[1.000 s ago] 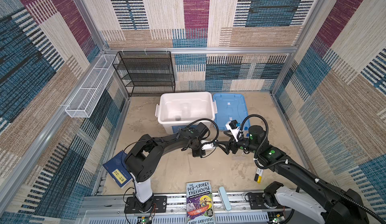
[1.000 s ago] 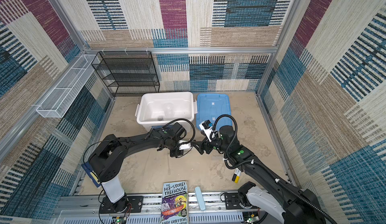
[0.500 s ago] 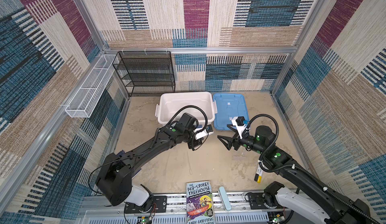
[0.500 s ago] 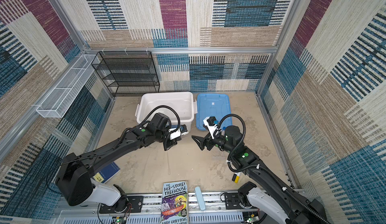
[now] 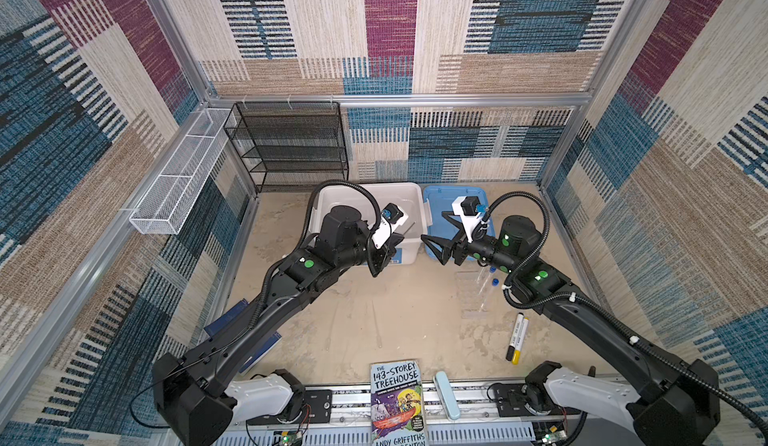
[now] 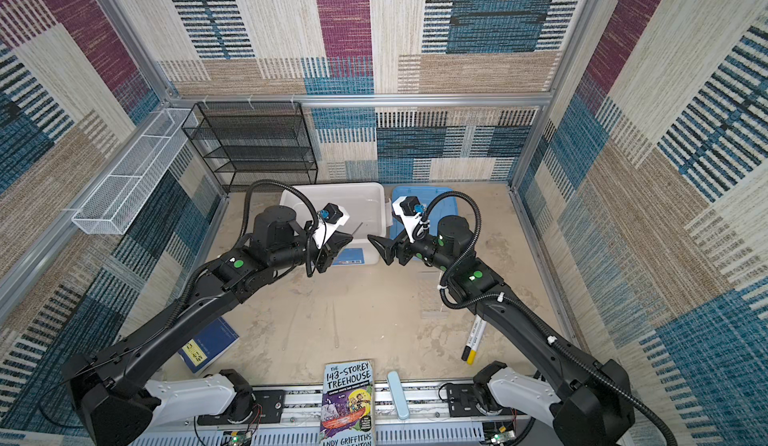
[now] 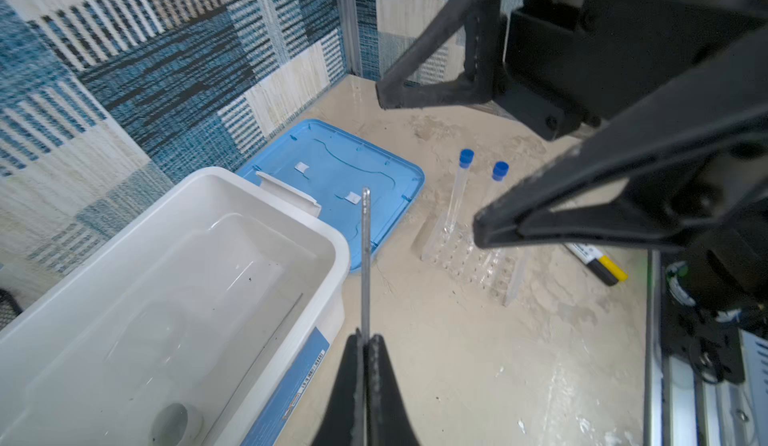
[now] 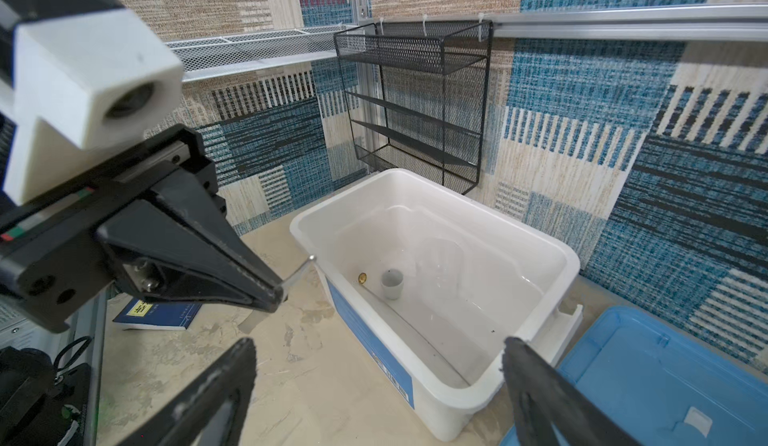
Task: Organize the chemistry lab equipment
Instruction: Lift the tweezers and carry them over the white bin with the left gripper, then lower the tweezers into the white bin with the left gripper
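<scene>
Both arms had risen from their meeting in front of the white bin [image 8: 478,209]. The left gripper [image 7: 365,340] had risen to the bin's front wall, clenched on the metal tweezers [image 7: 365,257], whose free end pointed toward the bin's front corner. The right gripper [image 8: 376,342] had risen beside the bin, jaws spread wide, with nothing between them.

Inside the bin lay the small grey dish [image 8: 392,284], the brass-tipped rod [image 8: 362,277] and (faint against the white) what I took for the clear round flask [image 8: 442,263]. Out on the tabletop beside the bin stood the clear rack [image 7: 469,257] with two blue-capped tubes [image 7: 457,190] resting on it; thin glass sticks [image 5: 377,331] lay in front of the bin. Roughly half seemed done, and the tweezers looked next to go in.
</scene>
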You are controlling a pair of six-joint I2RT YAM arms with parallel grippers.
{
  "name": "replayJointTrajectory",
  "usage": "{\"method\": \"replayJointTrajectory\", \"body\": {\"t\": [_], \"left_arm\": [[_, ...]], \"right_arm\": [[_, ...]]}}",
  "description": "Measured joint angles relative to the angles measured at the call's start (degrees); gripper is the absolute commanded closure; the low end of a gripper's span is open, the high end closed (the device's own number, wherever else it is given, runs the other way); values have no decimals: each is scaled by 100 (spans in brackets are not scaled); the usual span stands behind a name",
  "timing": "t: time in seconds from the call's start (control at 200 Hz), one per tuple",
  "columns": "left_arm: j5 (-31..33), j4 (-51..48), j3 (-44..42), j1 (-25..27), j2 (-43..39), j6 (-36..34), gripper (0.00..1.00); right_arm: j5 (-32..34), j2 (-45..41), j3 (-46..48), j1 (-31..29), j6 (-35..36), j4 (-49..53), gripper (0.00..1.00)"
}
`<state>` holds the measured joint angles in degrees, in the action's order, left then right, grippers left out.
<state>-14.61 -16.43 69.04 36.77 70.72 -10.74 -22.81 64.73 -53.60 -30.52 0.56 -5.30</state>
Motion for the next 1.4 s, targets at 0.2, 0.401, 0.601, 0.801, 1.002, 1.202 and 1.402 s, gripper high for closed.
{"method": "replayJointTrajectory", "body": {"t": [0.2, 0.401, 0.601, 0.801, 1.002, 1.202, 1.402], "left_arm": [[804, -186, 730, -28, 275, 754, 100], [1770, -1062, 2076, -144, 1102, 1716, 100], [2186, -1744, 3032, -345, 1932, 2227, 100], [2216, -2065, 3545, -636, 2662, 2586, 100], [2210, -2111, 3665, -920, 3338, 2739, 100], [2050, -2151, 3893, -1161, 3987, 2900, 100], [1915, -2146, 3919, -1185, 4428, 3027, 100]], "right_arm": [[-243, 442, -557, 0, -31, -92, 1], [-195, 1003, -1134, 0, -33, -20, 1], [44, 1609, -1698, 2, -57, 105, 1], [192, 2170, -2238, 46, -131, 293, 1], [225, 2643, -2490, 186, -308, 330, 0], [144, 2955, -2583, 229, -313, 385, 1], [131, 3204, -2588, 275, -293, 391, 3]]}}
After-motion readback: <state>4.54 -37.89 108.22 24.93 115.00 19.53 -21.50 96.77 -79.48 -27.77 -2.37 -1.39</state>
